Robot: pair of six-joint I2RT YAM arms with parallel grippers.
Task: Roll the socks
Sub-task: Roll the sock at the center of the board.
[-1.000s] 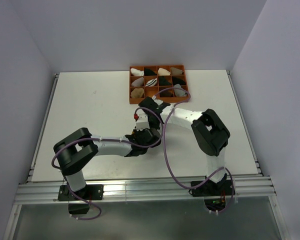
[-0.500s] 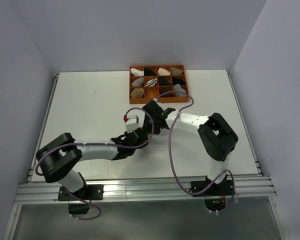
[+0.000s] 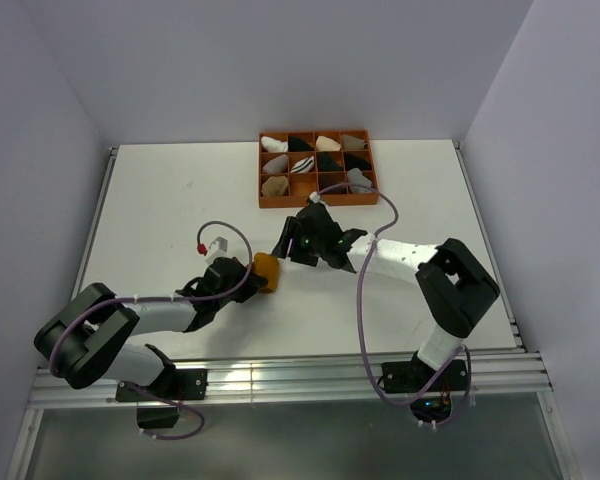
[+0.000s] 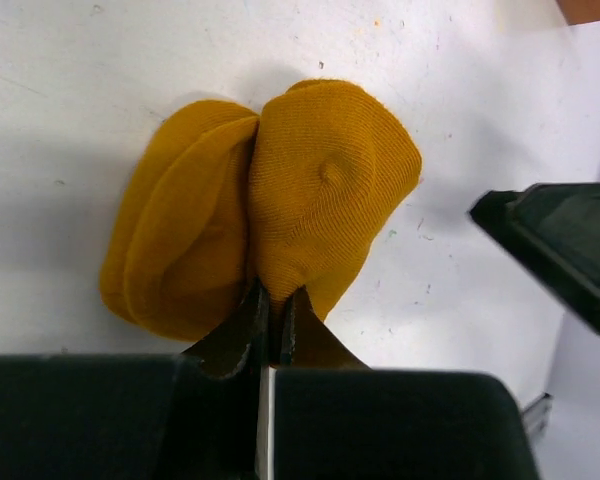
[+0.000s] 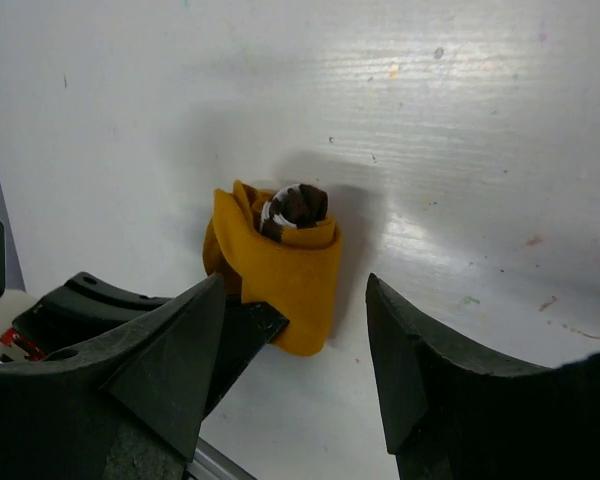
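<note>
White surface carries a rolled mustard-yellow fabric sock. Left hand is clamped on its edge. Right hand stands apart, just beside it.

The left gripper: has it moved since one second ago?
Yes. In the top view the left gripper, shut on the yellow sock, has moved left, from under the tray's middle toward its left edge.
</note>
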